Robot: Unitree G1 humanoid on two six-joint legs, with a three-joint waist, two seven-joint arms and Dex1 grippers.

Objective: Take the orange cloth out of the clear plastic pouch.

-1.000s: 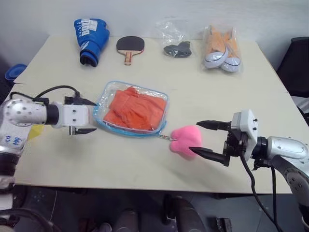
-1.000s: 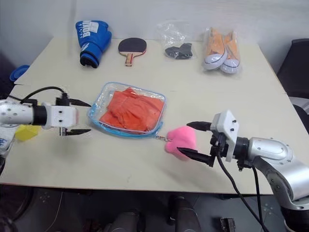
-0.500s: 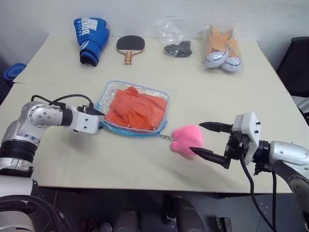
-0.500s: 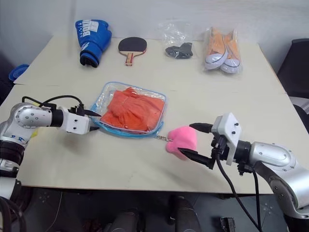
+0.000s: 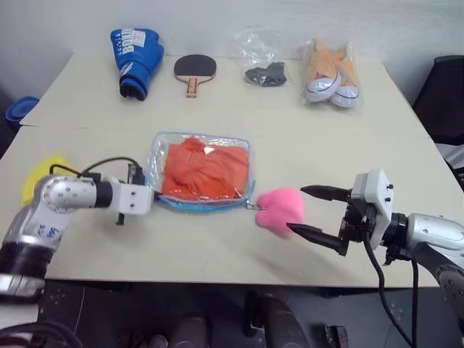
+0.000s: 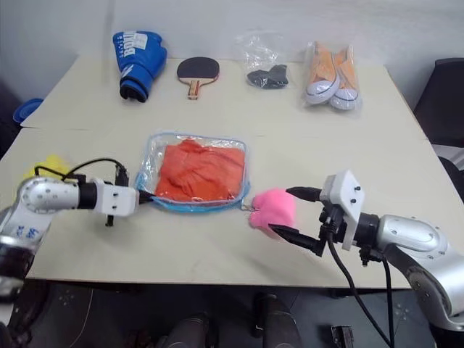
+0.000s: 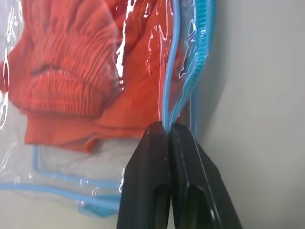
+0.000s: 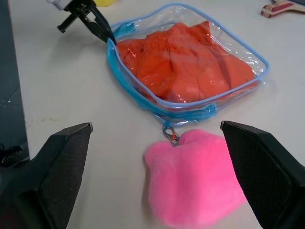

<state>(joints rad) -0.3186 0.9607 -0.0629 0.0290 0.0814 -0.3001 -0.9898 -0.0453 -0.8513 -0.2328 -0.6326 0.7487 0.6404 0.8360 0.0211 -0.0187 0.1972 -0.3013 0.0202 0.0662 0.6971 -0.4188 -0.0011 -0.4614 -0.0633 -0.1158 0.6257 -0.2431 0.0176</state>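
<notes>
From where I sat, the place looked like a robot test room or lab rather than a home. A plain pale desk (image 5: 217,239) stood against a bare white wall (image 5: 217,14), with nothing decorative about it. Along its far edge lay an unrelated assortment set out in a row: a blue boxing glove (image 5: 136,59), a table tennis paddle (image 5: 194,70), a clear bag with something dark inside (image 5: 264,61), and bagged orange-and-white shoes (image 5: 331,74). A black chair (image 5: 444,98) stood off to the right. Exposed black cables (image 5: 384,297) ran along the metal arms, which suited a rig under trial.
</notes>
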